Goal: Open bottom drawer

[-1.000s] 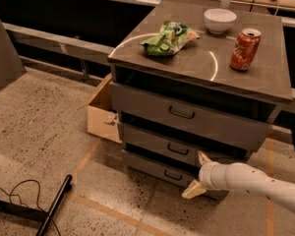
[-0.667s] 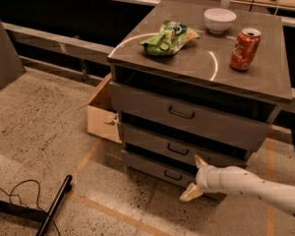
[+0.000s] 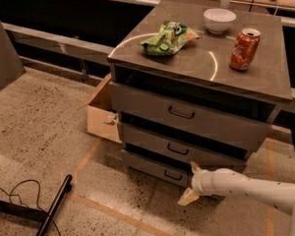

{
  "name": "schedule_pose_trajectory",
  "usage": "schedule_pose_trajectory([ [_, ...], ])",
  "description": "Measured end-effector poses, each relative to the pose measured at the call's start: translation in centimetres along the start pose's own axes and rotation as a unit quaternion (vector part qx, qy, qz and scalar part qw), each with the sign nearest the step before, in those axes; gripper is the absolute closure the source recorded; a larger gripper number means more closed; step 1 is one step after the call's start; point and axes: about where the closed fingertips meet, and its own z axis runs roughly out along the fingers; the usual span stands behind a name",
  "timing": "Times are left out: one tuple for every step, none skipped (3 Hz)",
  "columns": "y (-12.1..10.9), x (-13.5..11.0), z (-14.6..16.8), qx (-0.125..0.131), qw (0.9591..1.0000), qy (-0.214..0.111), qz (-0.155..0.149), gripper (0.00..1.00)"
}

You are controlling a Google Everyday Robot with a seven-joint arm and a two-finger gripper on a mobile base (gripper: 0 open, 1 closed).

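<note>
The grey cabinet [image 3: 265, 85] has three wide drawers. The bottom drawer [image 3: 150, 165] is the lowest, with a slim grey front and a small dark wire handle [image 3: 173, 175]. My gripper [image 3: 191, 182] sits at the end of the white arm [image 3: 250, 186], which reaches in from the lower right. It is at the right part of the bottom drawer's front, just right of the handle. Its two tan fingers [image 3: 188, 197] are spread apart, one above the other, with nothing held between them. The middle drawer [image 3: 157, 144] and the top drawer [image 3: 152, 104] are above.
On the cabinet top lie a green snack bag [image 3: 168, 37], a white bowl [image 3: 219, 19] and a red soda can [image 3: 244, 49]. A cardboard box [image 3: 101, 114] stands left of the cabinet. A black cable and a black bar [image 3: 54, 204] lie on the floor at the lower left.
My gripper has moved slightly left and down along the bottom drawer's front, closer to the handle. The drawers have not moved.
</note>
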Motion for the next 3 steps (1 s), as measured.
schedule_pose_trajectory([
  [-0.5,1.1,2.9,-0.012,0.9998,0.013,0.000,0.00],
  [-0.7,2.4,5.4,-0.026,0.9993,0.026,0.005,0.00],
  [-0.9,2.6,5.9,-0.026,0.9993,0.028,0.006,0.00],
])
